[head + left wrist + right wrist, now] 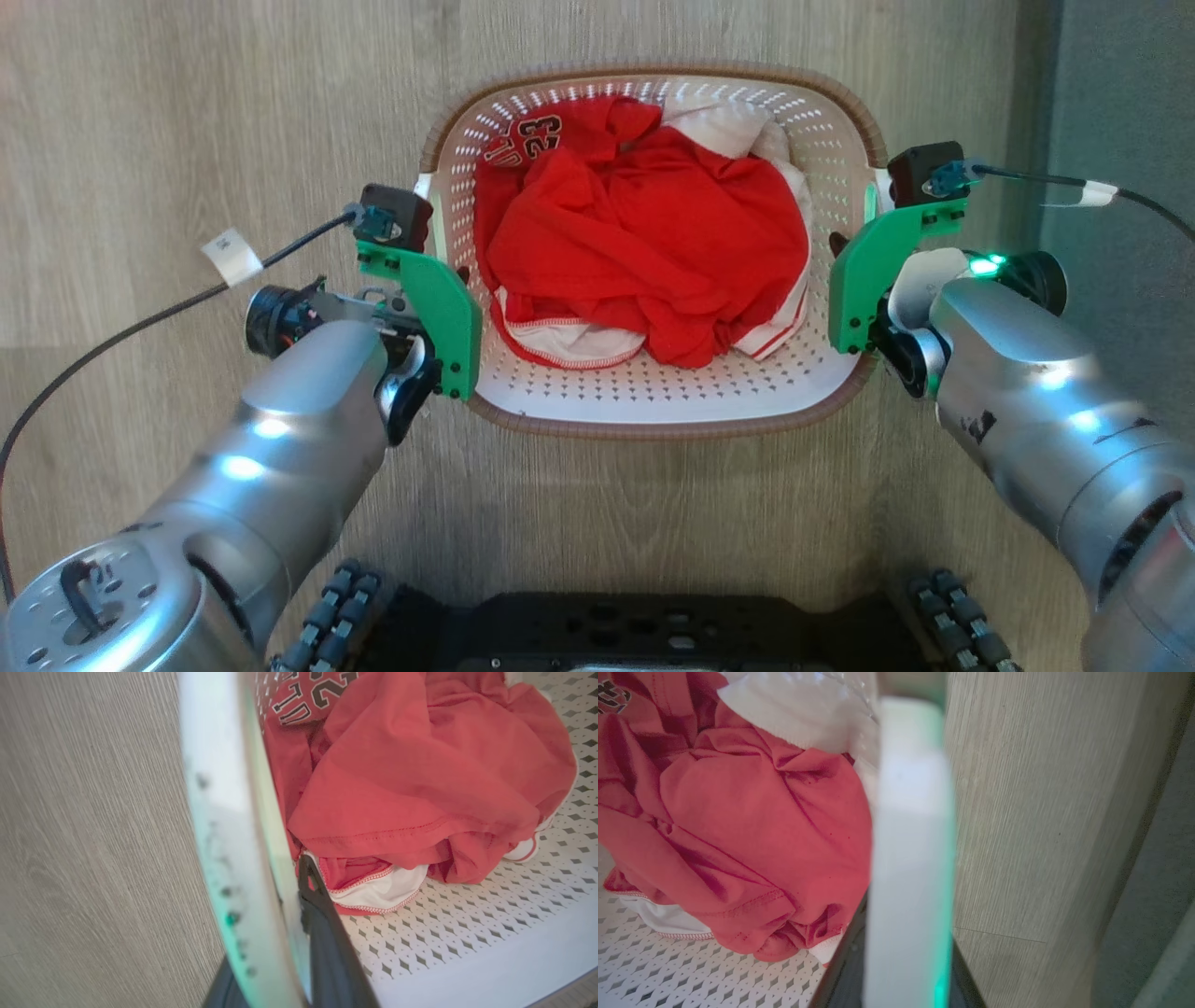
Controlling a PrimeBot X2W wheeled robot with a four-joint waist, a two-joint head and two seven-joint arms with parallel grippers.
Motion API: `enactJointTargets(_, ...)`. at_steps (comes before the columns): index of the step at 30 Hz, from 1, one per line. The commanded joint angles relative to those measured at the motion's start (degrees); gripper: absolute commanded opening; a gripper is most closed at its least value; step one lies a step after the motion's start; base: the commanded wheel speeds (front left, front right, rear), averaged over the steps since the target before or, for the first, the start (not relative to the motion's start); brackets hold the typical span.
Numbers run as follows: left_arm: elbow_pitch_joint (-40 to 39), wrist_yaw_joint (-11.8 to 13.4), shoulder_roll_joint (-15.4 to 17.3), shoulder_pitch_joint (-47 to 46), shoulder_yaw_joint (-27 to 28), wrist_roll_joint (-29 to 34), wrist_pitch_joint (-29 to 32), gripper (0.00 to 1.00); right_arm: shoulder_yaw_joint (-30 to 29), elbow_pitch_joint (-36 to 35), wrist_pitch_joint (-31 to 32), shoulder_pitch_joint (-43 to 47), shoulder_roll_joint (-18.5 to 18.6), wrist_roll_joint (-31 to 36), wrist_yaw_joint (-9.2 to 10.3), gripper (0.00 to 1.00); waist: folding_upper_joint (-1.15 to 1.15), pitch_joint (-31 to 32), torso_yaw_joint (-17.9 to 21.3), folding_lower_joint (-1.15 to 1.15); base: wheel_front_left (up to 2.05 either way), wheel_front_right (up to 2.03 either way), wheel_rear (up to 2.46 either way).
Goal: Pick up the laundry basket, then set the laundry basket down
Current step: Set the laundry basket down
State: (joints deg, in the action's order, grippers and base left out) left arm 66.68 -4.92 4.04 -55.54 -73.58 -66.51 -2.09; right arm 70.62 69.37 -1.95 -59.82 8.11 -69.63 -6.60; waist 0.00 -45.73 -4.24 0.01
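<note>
Looking down, head view: the laundry basket (653,397) sits centred over the wood-grain floor (187,112), just ahead of the robot's dark base (653,625). It holds a crumpled red jersey (644,233) with "23" showing, over a white garment (719,126). The left gripper (420,280) is at the basket's left side and the right gripper (864,271) at its right side, each against the rim under a green bracket. Cannot tell whether the basket rests on the floor or hangs clear of it.

Left wrist view: the white left handle (219,812) runs up from the bottom edge. One dark finger (327,942) lies inside the basket against it, and the other shows only as a dark sliver on the outer side. The left gripper (275,952) is clamped on the handle. The jersey (420,779) lies on the perforated basket bottom (467,924).

Right wrist view: the white right handle (910,835) stands blurred at centre, with a dark finger (845,970) on the basket side and another on the floor side. The right gripper (906,975) is clamped on it. The jersey (738,835) lies to the left and the floor (1017,812) to the right.
</note>
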Motion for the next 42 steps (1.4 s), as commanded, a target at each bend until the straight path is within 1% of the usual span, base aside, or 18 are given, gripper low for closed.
enactJointTargets(1, -2.83, -0.71, -1.15, -2.31, 0.32, 1.28, -1.02, 0.0, 1.61, -0.78, -0.45, 2.57, -1.5, 1.68, -0.89, 0.0, 0.0, -1.51, -0.03, -0.01, 0.0, 0.0, 0.0)
enactJointTargets(11, -3.42, -0.43, -1.15, -3.44, 0.27, 1.95, -1.07, 0.0, 1.54, 0.37, -2.0, 1.27, -1.79, 1.23, -0.89, 0.0, 0.0, -4.27, 0.28, -0.01, 0.0, 0.0, 0.0)
enactJointTargets(28, -3.66, -0.17, -1.16, -3.95, 0.24, 2.15, -2.69, 0.0, 1.77, 1.37, -1.33, 1.72, -1.54, 0.66, -0.89, 0.0, 0.0, -5.55, 0.19, -0.01, 0.0, 0.0, 0.0)
enactJointTargets(29, -3.49, 0.17, -1.16, -4.08, 0.24, 2.2, -3.09, 0.0, 1.79, 1.43, -1.21, 1.74, -1.55, 0.68, -0.89, 0.38, 0.0, -5.57, 0.18, -0.01, 0.0, 0.0, 0.0)
enactJointTargets(30, -3.17, 0.88, -1.16, -4.22, 0.24, 2.22, -3.68, 0.32, 1.76, 1.53, -1.52, 1.69, -1.54, 0.72, -0.89, 1.0, 0.0, -5.57, 0.18, -0.01, 0.0, 0.0, 0.0)
enactJointTargets(31, -2.78, 1.83, -1.16, -4.34, 0.24, 2.15, -4.22, 0.88, 1.64, 1.7, -1.89, 1.66, -1.56, 0.61, -0.89, 1.0, 0.0, -5.58, 0.19, -0.01, 0.0, 0.0, 0.0)
enactJointTargets(32, -2.45, 2.7, -1.16, -4.4, 0.25, 2.01, -4.53, 1.0, 1.62, 1.86, -2.12, 1.6, -1.61, 0.62, -0.89, 1.0, 0.0, -5.6, 0.2, -0.01, 0.0, 0.0, 0.0)
enactJointTargets(34, -1.92, 4.09, -1.16, -4.4, 0.25, 1.45, -4.52, 1.0, 1.66, 2.15, -2.4, 1.51, -1.74, 0.82, -0.89, 1.0, 0.0, -5.61, 0.2, -0.01, 0.0, 0.0, 0.0)
enactJointTargets(35, -1.85, 4.35, -1.16, -4.28, 0.25, 1.26, -4.13, 1.0, 1.68, 2.3, -2.63, 1.47, -1.78, 0.93, -0.89, 1.0, 0.0, -5.58, 0.18, -0.01, 0.0, 0.0, 0.0)
enactJointTargets(42, -1.91, 4.25, -1.16, -3.95, 0.24, 0.89, -3.45, 1.0, 1.77, 2.94, -3.25, 1.26, -1.87, 1.2, -0.89, 1.0, 0.0, -5.41, -0.16, -0.01, 0.0, 0.0, 0.0)
